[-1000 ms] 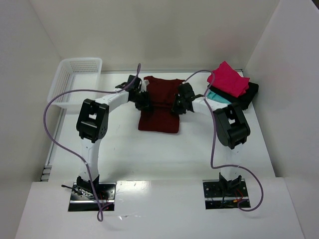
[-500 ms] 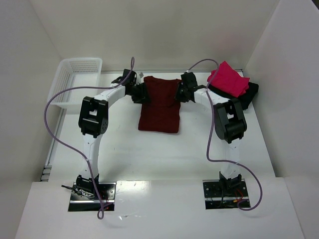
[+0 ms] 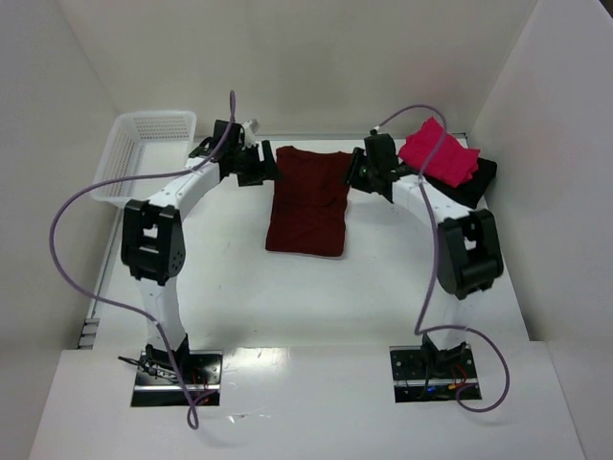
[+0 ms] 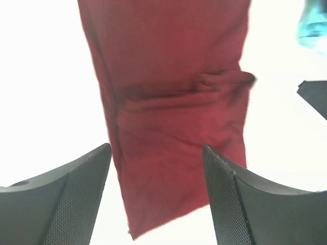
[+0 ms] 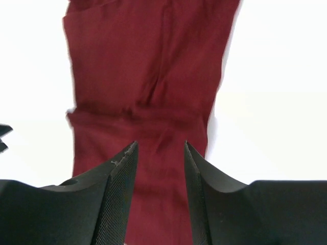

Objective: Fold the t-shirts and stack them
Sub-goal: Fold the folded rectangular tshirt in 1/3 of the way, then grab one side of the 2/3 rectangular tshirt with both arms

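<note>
A dark maroon t-shirt (image 3: 306, 201) lies in the middle of the table, folded into a long narrow strip. My left gripper (image 3: 261, 165) is at its far left corner and open; the left wrist view shows the shirt (image 4: 173, 92) between and beyond the spread gripper (image 4: 157, 146). My right gripper (image 3: 358, 172) is at the far right corner and open, less wide, over the shirt (image 5: 148, 66), as the right wrist view shows (image 5: 161, 144). A folded pink-red shirt (image 3: 438, 153) lies on a folded black one (image 3: 482, 180) at the back right.
A white lattice basket (image 3: 144, 153) stands at the back left. White walls close in the table on the left, back and right. A blurred teal patch (image 4: 314, 25) shows at the upper right of the left wrist view.
</note>
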